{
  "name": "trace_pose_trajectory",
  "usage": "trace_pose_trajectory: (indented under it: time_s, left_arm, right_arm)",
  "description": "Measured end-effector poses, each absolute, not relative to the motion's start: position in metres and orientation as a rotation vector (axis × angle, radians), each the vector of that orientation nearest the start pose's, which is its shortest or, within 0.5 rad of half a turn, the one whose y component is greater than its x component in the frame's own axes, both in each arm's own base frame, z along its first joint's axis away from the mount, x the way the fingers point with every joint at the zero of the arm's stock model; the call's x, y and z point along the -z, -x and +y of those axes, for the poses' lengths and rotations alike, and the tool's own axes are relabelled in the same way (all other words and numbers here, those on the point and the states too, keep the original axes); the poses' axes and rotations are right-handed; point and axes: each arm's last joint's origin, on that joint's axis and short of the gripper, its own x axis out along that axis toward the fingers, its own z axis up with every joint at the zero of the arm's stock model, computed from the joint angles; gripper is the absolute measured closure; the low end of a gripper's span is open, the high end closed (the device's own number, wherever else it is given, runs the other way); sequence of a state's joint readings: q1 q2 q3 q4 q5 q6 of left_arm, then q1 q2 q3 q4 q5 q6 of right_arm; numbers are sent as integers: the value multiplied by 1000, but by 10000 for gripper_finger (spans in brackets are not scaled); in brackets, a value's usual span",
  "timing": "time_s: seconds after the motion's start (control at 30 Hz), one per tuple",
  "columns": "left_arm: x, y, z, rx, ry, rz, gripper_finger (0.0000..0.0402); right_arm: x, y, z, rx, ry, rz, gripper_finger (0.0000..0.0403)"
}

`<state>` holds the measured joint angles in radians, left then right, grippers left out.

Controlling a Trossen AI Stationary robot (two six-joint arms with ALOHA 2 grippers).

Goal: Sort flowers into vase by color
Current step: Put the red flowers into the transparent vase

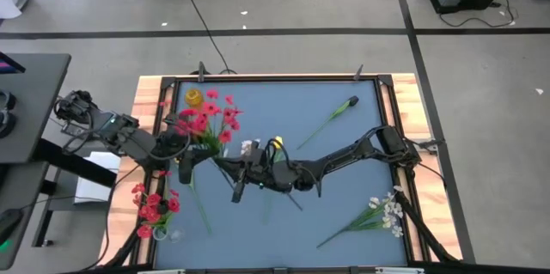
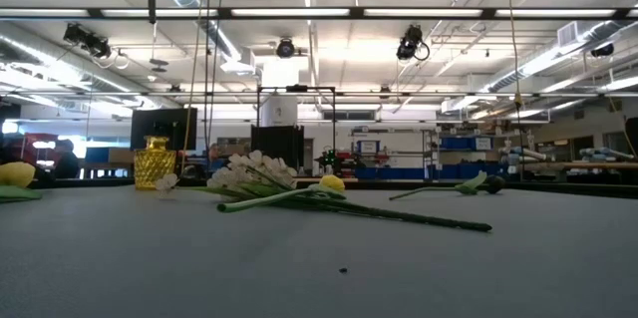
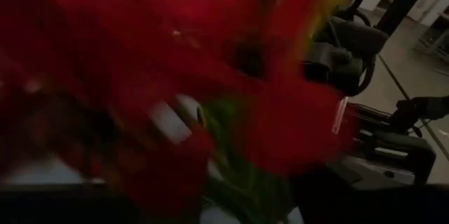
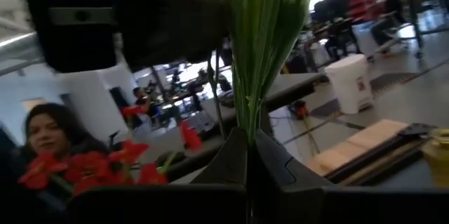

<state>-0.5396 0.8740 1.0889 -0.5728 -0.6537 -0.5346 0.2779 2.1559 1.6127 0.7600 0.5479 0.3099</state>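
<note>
A blue-grey desk (image 1: 284, 231) seen from above, with two dark arms meeting near its middle. The right end effector (image 4: 247, 155) is clamped shut on the green stems of a bunch of red flowers, held up just left of centre. The left end effector (image 1: 185, 149) sits in the same bunch of red flowers (image 1: 206, 118) by the yellow vase (image 1: 194, 98) at the far left; whether its fingers grip the stems I cannot tell. More red sprigs (image 1: 155, 210) lie at the near left, white flowers (image 1: 387, 214) at the near right, and one closed bud (image 1: 351, 102) far right.

To do this well, the red bunch should stay upright and drop stem-first into the vase.

The left wrist view is filled by red blur, hiding its fingers. A person shows dimly beyond the desk.
</note>
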Motion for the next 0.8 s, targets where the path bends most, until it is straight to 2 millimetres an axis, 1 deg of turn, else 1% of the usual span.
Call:
trace_pose_trajectory:
  time_s: [0.2, 0.3, 0.33, 0.53, 0.7, 0.8]
  left_arm:
    - [-386, -146, -67, -173, 320, 255, 329]
    - [-387, -145, -67, -137, 315, 263, 381]
    - [-387, -144, -67, -130, 317, 264, 388]
    - [-386, -143, -68, -104, 316, 286, 392]
    - [-376, -137, -68, -89, 267, 390, 396]
    - [-372, -128, -70, -5, 210, 465, 396]
  right_arm:
    - [-266, -482, 123, 222, -384, -213, 393]
    - [-265, -483, 122, 223, -400, -205, 385]
    - [-265, -483, 122, 226, -411, -206, 380]
    - [-263, -483, 122, 239, -431, -199, 350]
    - [-260, -481, 129, 235, -419, -163, 322]
    - [-251, -480, 134, 270, -455, -91, 298]
